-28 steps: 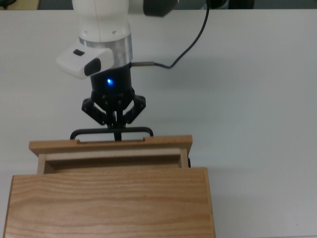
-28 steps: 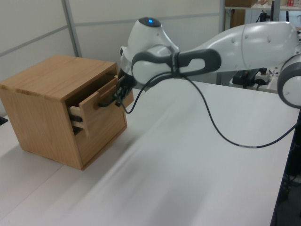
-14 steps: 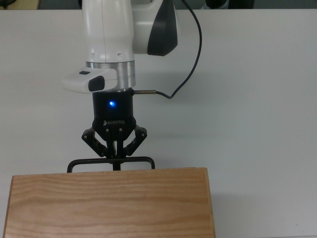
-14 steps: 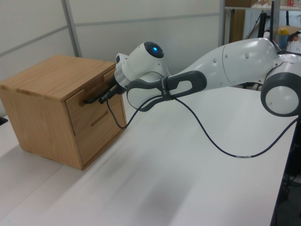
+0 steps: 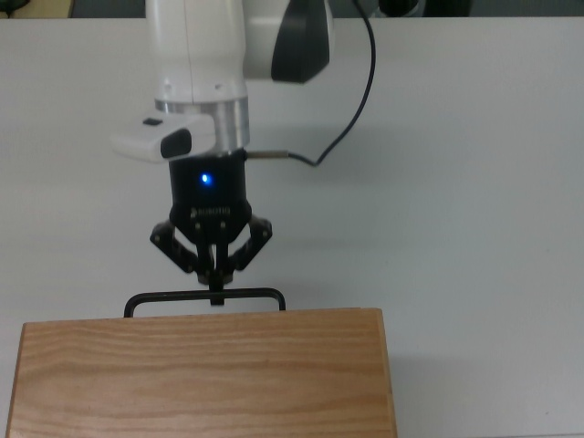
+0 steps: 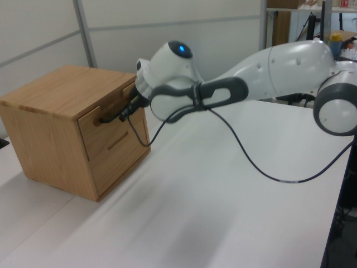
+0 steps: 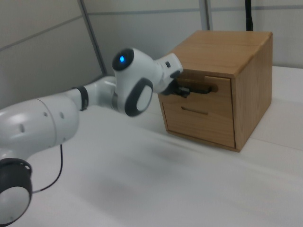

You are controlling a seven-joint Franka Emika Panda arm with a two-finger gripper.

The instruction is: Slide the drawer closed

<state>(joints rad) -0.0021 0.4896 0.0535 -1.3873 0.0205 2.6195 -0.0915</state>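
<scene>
- Gripper [image 5: 216, 278] fingers are pressed together, tips touching the black handle [image 5: 204, 297].
- Drawer [image 6: 106, 124] sits flush in the wooden cabinet [image 6: 56, 106], on the white table [image 5: 474, 182].

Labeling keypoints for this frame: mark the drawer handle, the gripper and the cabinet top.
drawer handle [image 5: 173, 297]: top view, on the black bar left of the gripper.
gripper [image 5: 215, 277]: top view, between its fingertips at the bar.
cabinet top [image 5: 201, 374]: top view, middle of the grained slab.

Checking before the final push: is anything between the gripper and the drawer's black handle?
Nothing visible: the gripper is at the thin black bar handle of the light wooden drawer, which sits flush in the wooden cabinet.
</scene>
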